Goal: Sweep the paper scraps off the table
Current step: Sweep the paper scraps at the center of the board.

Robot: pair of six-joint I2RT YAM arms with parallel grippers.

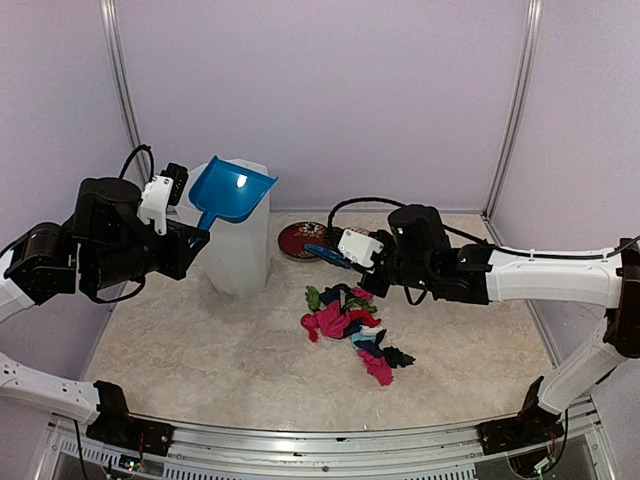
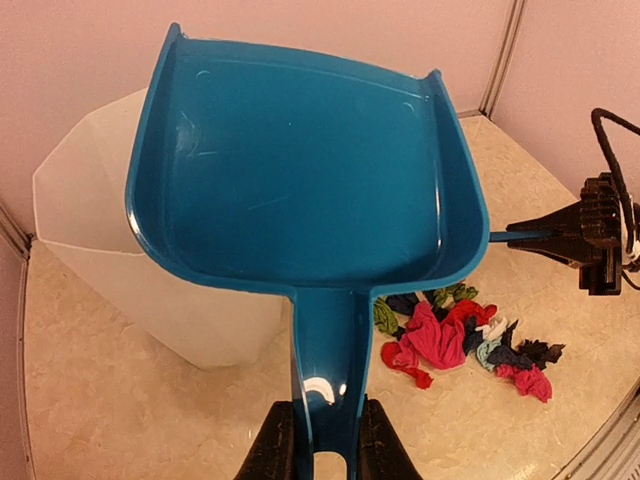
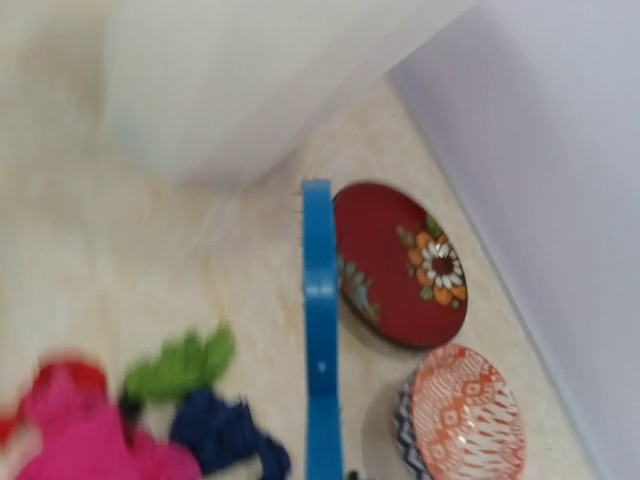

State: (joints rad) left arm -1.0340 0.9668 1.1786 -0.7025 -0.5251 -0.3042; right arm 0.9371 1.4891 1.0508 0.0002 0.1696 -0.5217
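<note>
crumpled paper scraps (image 1: 340, 322), pink, red, navy, green, one heap

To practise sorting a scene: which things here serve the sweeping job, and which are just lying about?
For the job: paper scraps, table, dustpan, brush, white bin.
Lying about: red flowered bowl, orange patterned bowl.

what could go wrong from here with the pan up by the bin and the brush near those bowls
The brush is right beside the two bowls; a wide sweep may knock them. The dustpan, held only by its handle in the left gripper, could twist or bump the bin.
</note>
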